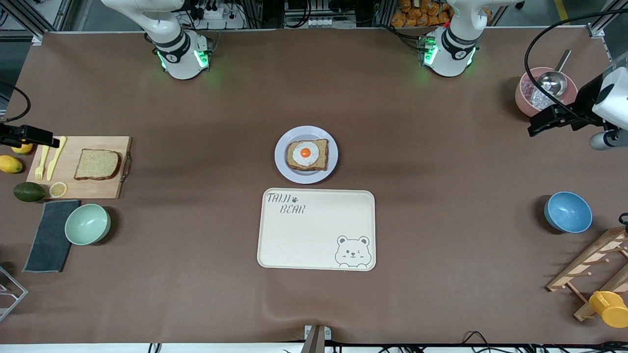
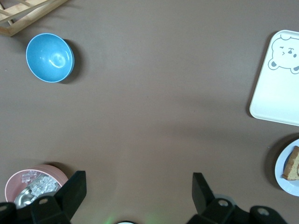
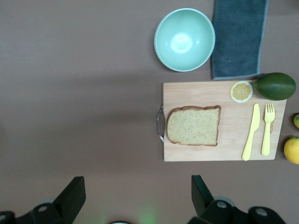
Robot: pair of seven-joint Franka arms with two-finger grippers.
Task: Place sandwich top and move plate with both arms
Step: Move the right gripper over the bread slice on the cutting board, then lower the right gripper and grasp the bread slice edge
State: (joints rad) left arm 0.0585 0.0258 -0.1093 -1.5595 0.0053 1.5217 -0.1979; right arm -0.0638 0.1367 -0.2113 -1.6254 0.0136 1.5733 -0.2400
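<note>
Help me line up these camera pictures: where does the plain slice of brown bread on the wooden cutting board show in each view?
Front view: plain brown bread slice lies on the wooden cutting board, toward the right arm's end of the table.
Left wrist view: not in it.
Right wrist view: the slice lies mid-picture on the board.
Shared landmark: the cream rectangular bear-print tray shows in the front and left wrist views; the board joins the front and right wrist views.

Bowls (image 1: 88, 224) three, bread slices (image 1: 97, 164) two, plate (image 1: 283, 162) one.
</note>
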